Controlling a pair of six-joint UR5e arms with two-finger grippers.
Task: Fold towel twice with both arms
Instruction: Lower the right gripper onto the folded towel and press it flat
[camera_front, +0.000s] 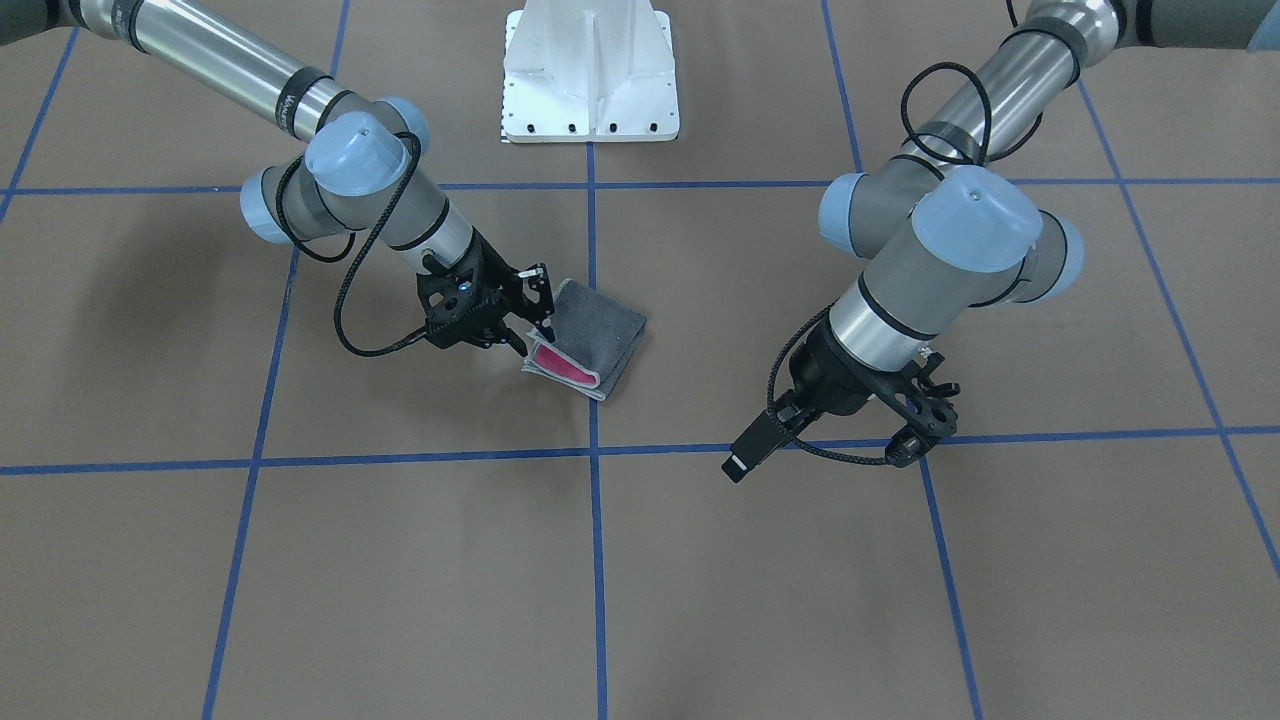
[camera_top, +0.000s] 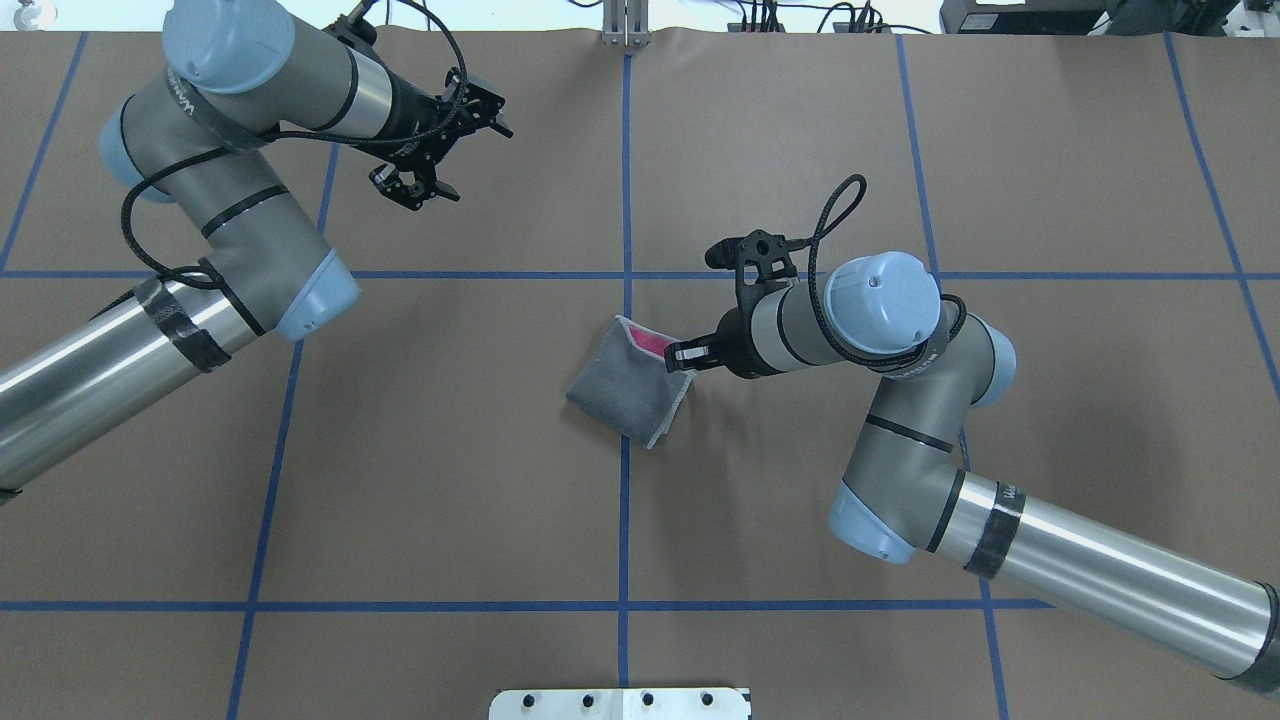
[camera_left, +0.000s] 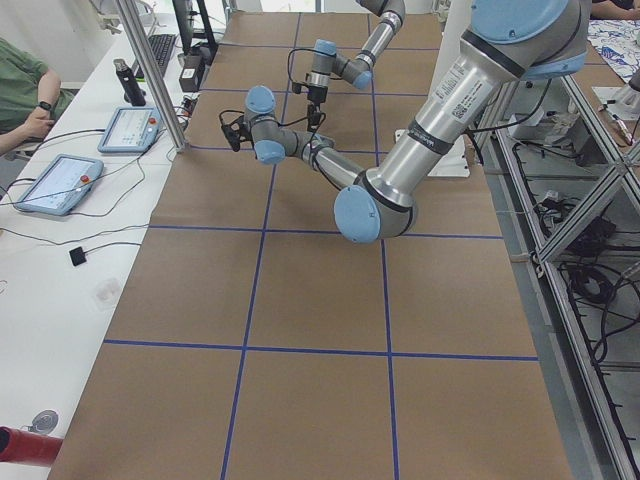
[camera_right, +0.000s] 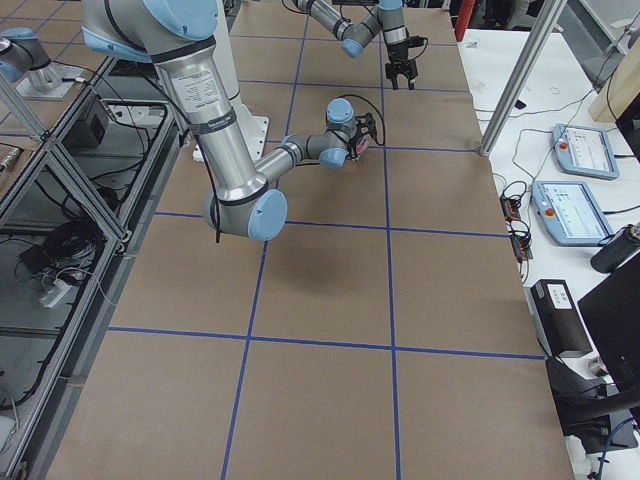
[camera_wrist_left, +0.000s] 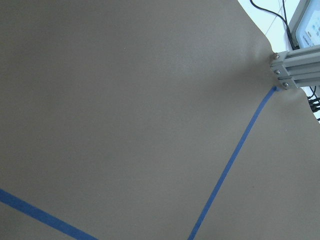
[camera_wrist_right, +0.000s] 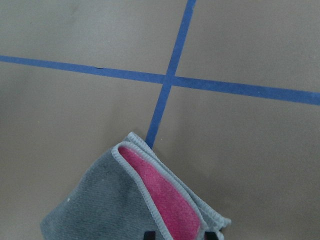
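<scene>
Towel (camera_top: 620, 385) folded small, edge waiting to be gripped

The table (camera_top: 450, 450) bears only the one cloth, lying near the middle on one of the blue tape lines. The right arm (camera_top: 1090, 575) reaches in to it, and the left arm (camera_top: 90, 370) stands well apart over the far side.

The towel lies as a compact grey square with several stitched edges stacked along one side, so both folds look made. At the corner nearest the right gripper (camera_front: 530, 335) the top layer stands up a little and shows its pink face.

Judged from that, the step in hand is finishing the second fold. The next move calls for closing the right gripper on that corner, without dragging the layers open. A light press may be needed to flatten the raised lip.

The right gripper's fingertips (camera_wrist_right: 149, 235) sit at the towel's edge, a narrow gap between them and the pink lip in that gap. They do not pinch the cloth yet.

The left gripper (camera_top: 470, 160) hangs with its jaws spread wide, holding nothing.
</scene>
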